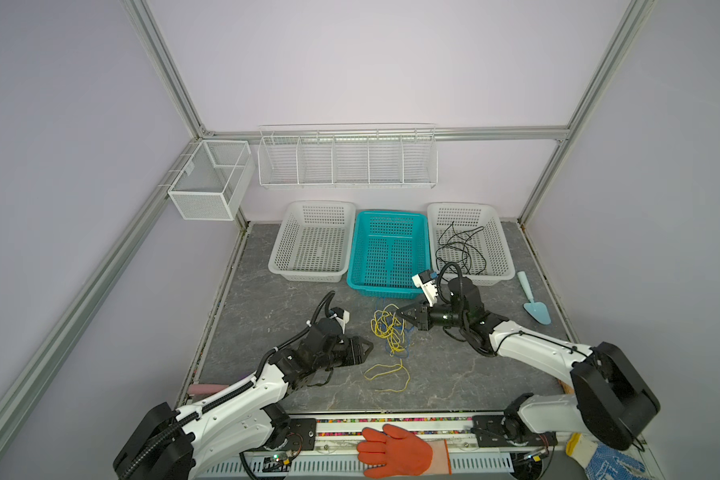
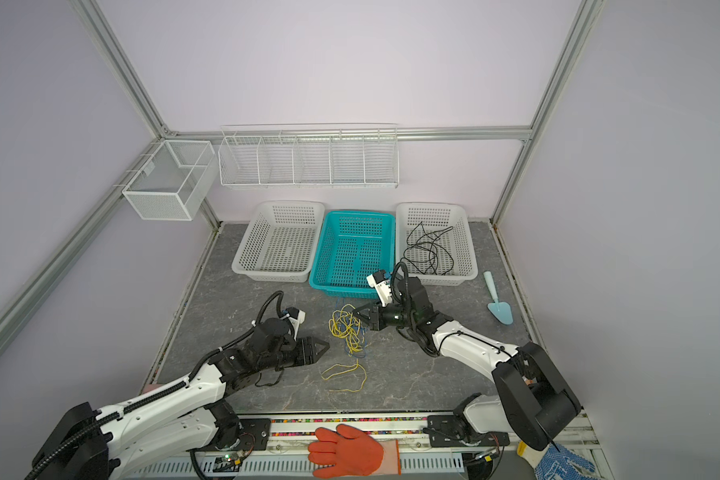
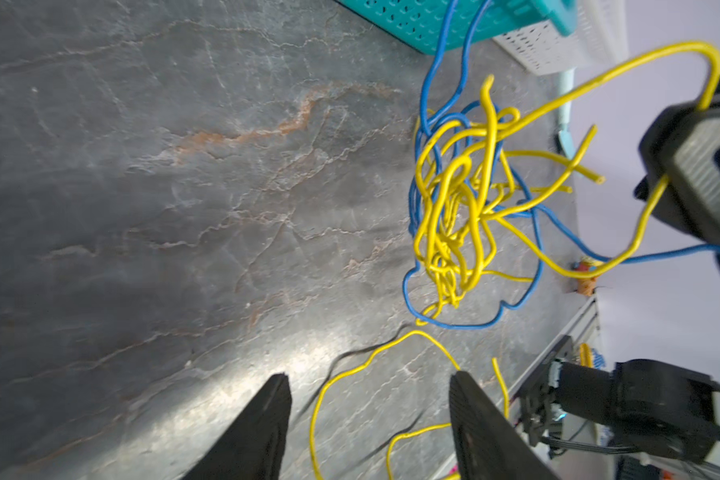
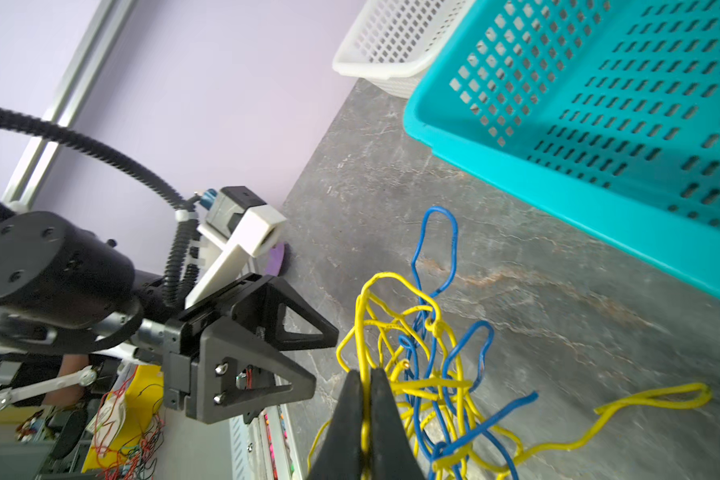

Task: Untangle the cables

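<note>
Your right gripper [image 4: 364, 374] is clenched on a strand of the yellow cable [image 3: 449, 257], which is pinched between its closed fingers. That arm comes in from the right with the forearm low and the wrist turned so the gripper points left, just in front of the teal basket [image 1: 387, 249]. The yellow cable is knotted with the blue cable [image 4: 512, 409] at the middle of the table [image 1: 267, 299], and one yellow loop trails toward the near edge. Your left gripper [image 3: 368, 378] is released, fingers spread and holding nothing. It points right, held level, near the tangle but apart from it. The black cable [image 1: 460, 249] lies loosely coiled in the right-hand white basket [image 1: 500, 245].
</note>
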